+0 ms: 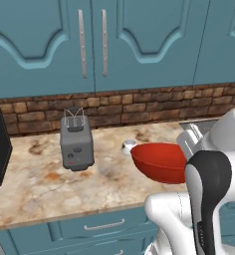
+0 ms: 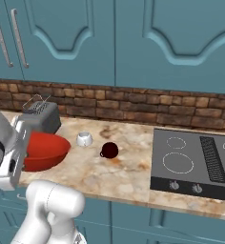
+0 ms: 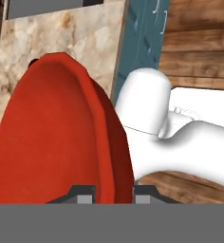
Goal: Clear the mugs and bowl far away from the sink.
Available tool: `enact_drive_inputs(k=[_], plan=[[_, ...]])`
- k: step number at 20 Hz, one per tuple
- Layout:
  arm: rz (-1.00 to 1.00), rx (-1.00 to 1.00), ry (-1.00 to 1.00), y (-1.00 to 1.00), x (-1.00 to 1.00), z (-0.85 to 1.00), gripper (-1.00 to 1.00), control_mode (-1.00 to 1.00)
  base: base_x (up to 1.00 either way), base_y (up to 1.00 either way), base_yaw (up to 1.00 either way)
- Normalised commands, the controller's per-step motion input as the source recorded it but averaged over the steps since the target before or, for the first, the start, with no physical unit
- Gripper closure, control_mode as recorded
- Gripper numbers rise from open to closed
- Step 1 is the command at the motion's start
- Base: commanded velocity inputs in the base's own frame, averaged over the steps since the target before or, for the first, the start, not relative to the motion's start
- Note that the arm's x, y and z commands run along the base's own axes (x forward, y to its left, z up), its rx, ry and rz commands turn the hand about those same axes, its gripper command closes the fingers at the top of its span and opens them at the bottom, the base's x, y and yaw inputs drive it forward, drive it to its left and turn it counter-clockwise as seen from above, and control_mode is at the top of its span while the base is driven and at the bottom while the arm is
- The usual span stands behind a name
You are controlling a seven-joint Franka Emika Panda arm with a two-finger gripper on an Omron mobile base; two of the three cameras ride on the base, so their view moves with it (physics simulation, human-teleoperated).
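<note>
Gripper (image 3: pixel 114 195) is pinched on the rim of the red bowl (image 1: pixel 159 162), jaws narrow, holding it tilted above the surface (image 1: pixel 35 184) by the toaster (image 1: pixel 75 142). We'd carry it level and slow, clear of the white mug (image 2: pixel 84 139) and maroon mug (image 2: pixel 109 150).

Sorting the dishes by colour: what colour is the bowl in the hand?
Glossy red. The bowl shows best in the right base view, gripped at its rim by the hand.

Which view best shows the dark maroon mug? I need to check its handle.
The right base view: the dark maroon mug stands whole and unblocked on the counter, beside the white mug. I cannot make it out in the left base or hand views.
</note>
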Motion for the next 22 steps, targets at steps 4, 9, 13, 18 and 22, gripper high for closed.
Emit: enact_drive_inputs(k=[4,9,13,18,22], plan=[[0.09,0.00,-0.07,-0.05,0.33,-0.45,1.00,-1.00,0.00,0.00,0.00],[0.12,0.00,-0.21,-0.08,0.14,-0.33,1.00,-1.00,0.00,0.00,0.00],[0.13,0.00,-0.27,-0.17,0.00,-0.17,1.00,-1.00,0.00,0.00,0.00],[0.15,0.00,-0.18,-0.20,0.01,-0.22,1.00,-1.00,0.00,0.00,0.00],[0.16,0.00,-0.14,-0.21,0.00,-0.21,1.00,-1.00,0.00,0.00,0.00]])
